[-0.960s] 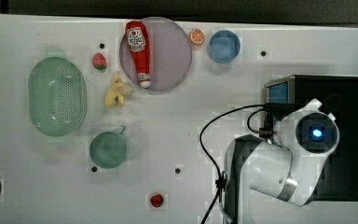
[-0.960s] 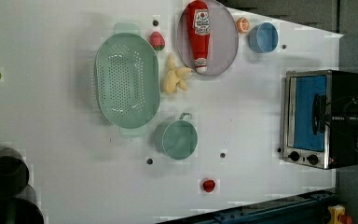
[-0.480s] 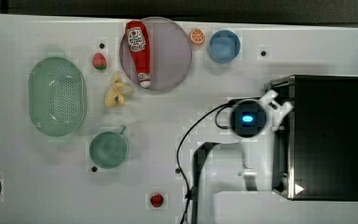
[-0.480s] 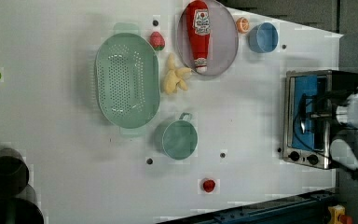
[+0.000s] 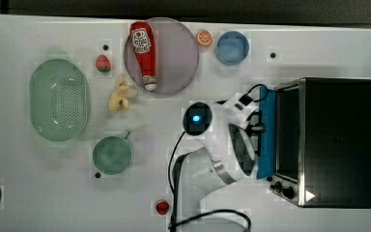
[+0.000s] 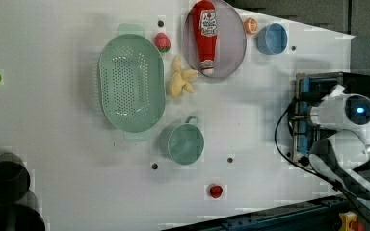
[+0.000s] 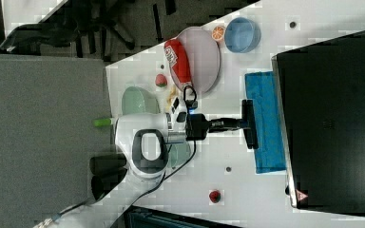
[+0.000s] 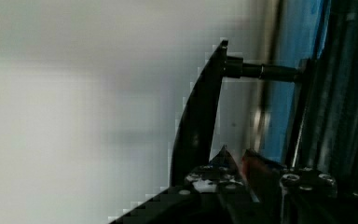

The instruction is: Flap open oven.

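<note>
The oven [image 5: 333,140] stands at the top view's right, black top up, knobs [image 5: 282,186] at its front corner. Its blue-tinted glass door [image 5: 269,106] hangs swung out and down toward the table. My gripper [image 5: 257,129] reaches in from the top view's left and is shut on the door's dark bar handle [image 7: 249,124]. In the right view the gripper [image 7: 241,123] meets the bar at its middle, over the blue door [image 7: 266,142]. The wrist view has the curved handle [image 8: 198,121] close up beside the blue glass [image 8: 298,56].
Beyond the arm lie a purple plate [image 5: 174,58] with a ketchup bottle [image 5: 142,41], a blue bowl [image 5: 232,47], an orange slice [image 5: 204,37], a green colander [image 5: 59,99], a green cup [image 5: 112,154], bananas [image 5: 121,94] and a small red fruit [image 5: 162,207].
My arm has drawn back from over the oven toward the top view's left with the handle in its grip. The door has swung outward and down with it.
</note>
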You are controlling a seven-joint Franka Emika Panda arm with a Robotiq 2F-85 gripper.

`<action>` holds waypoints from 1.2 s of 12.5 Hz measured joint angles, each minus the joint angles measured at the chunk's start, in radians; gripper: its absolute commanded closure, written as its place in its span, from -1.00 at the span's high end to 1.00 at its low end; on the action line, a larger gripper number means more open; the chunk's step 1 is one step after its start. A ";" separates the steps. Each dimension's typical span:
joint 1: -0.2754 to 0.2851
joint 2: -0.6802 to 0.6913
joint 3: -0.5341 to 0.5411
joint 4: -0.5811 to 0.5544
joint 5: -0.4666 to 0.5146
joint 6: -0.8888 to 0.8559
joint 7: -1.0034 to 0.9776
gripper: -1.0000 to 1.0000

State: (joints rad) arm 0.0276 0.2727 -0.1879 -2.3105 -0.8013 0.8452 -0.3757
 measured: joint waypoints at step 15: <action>0.110 0.116 0.023 0.023 0.040 0.024 0.470 -0.65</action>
State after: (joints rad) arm 0.1372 0.3892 -0.1644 -2.2871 -0.7617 0.8696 0.0940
